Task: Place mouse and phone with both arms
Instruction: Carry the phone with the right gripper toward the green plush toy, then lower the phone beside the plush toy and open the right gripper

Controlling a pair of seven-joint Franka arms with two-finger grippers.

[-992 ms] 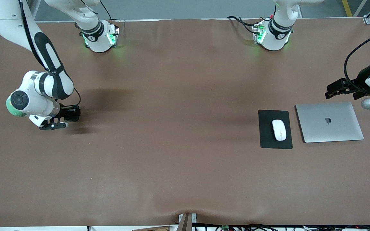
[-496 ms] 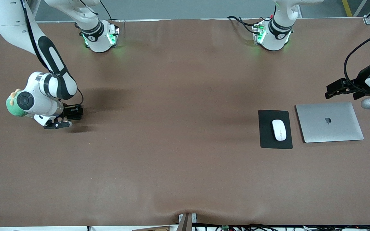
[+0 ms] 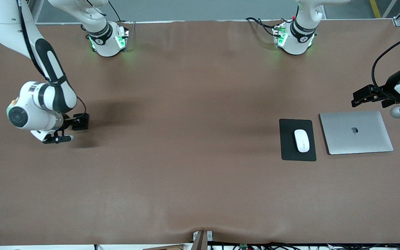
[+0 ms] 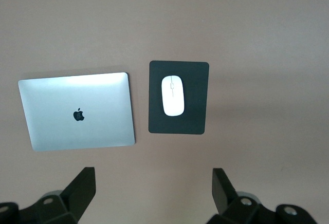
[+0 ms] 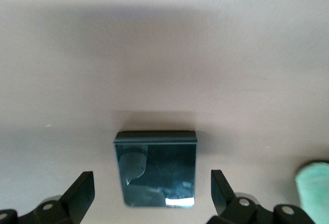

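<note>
With the mouse (image 3: 301,140) resting on its black pad (image 3: 286,152) beside the laptop (image 3: 356,132), the left gripper (image 4: 151,196) waits spread wide, while the right gripper's (image 5: 151,196) parted fingers straddle the phone (image 5: 157,168) flat on the worktop (image 3: 186,156), having just released it.

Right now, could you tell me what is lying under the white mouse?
The mouse rests on a black mouse pad, beside the closed laptop. The pad lies on the brown table; whatever it covers is hidden.

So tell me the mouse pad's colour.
Black. The mouse pad shows best in the left wrist view, under the mouse.
</note>
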